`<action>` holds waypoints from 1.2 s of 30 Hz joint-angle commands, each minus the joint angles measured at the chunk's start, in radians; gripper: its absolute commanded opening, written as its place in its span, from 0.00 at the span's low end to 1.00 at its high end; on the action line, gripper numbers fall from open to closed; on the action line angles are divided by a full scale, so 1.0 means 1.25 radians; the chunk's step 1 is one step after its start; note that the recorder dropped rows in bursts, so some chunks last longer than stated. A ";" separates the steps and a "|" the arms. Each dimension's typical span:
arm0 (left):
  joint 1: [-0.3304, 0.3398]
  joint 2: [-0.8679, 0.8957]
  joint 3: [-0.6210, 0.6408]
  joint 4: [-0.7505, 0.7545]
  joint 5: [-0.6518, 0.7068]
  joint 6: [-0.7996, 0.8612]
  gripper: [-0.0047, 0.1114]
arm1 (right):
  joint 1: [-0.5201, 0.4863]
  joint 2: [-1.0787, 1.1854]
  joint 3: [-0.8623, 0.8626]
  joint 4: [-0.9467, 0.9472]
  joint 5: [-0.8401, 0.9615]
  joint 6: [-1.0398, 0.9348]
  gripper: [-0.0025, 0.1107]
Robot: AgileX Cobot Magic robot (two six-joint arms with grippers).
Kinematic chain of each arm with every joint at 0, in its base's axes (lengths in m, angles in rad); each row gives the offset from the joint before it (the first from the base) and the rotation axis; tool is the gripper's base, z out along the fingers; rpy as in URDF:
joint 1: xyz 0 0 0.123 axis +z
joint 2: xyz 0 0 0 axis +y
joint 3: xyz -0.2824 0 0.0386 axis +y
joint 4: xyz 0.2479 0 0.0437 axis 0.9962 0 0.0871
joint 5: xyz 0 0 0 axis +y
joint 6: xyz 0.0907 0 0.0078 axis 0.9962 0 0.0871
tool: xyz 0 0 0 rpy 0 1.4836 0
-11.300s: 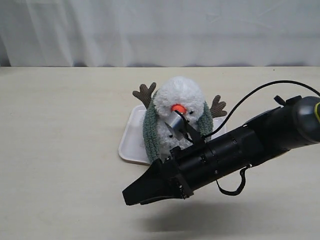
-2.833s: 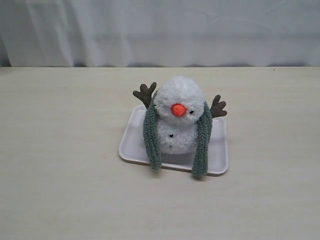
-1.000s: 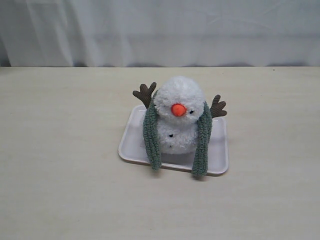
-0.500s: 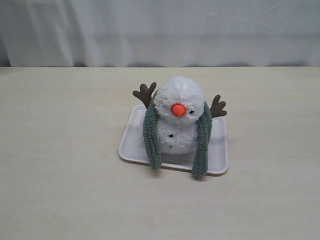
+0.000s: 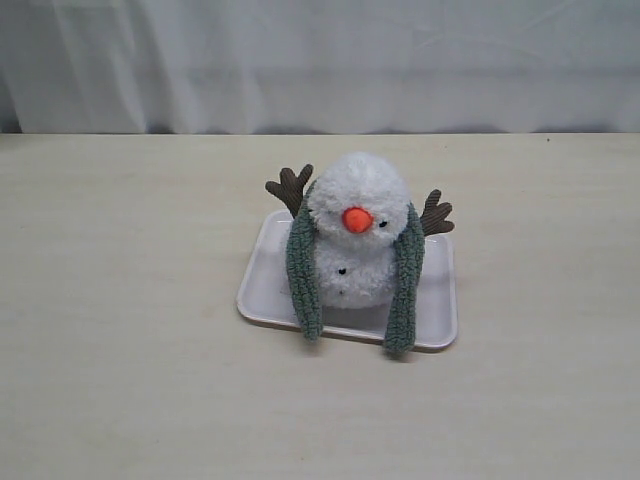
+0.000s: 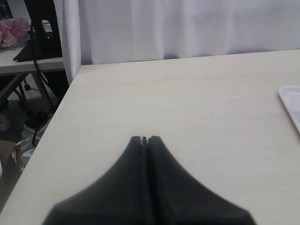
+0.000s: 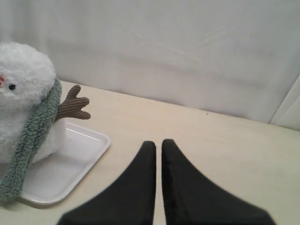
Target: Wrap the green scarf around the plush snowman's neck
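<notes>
The left gripper [image 6: 144, 138] is clenched, jaws pressed together with nothing between them, over bare table [image 6: 187, 103]. Neither gripper shows in the exterior view. From the left gripper only one corner of the tray [image 6: 291, 101] is visible, beyond its tips, well apart and cut off by the frame edge; the snowman is out of its sight.

In the exterior view the snowman [image 5: 355, 200] stands upright on the tray [image 5: 265, 280], its long axis vertical and its orange nose [image 5: 357, 219] pointing at the camera. The left twig arm [image 5: 290, 188] sticks up and outward. The scarf [image 5: 405, 275] passes behind the head, where its middle is hidden. Its two ends hang down the front, one on each side of the body, roughly vertical, uncrossed and apart. Both tips lie over the tray's front rim. The neck [image 5: 352, 246] is hard to make out under the fluff.

The right gripper [image 7: 158, 143] is closed and empty, with only a thin slit between its jaws. The snowman [image 7: 21, 79] sits ahead of its tips and off to one side, near but apart, partly cut off. One end of the scarf [image 7: 33, 136] shows there, running down from head to tray [image 7: 70, 164], with one twig arm [image 7: 75, 104] poking out beside it.
</notes>
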 commanded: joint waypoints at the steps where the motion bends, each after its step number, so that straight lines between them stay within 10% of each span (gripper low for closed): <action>1: -0.001 -0.002 0.002 -0.002 -0.010 -0.002 0.04 | -0.023 -0.004 0.003 -0.008 0.051 0.056 0.06; 36: -0.001 -0.002 0.002 -0.002 -0.010 -0.002 0.04 | -0.024 -0.004 0.003 0.007 0.128 0.094 0.06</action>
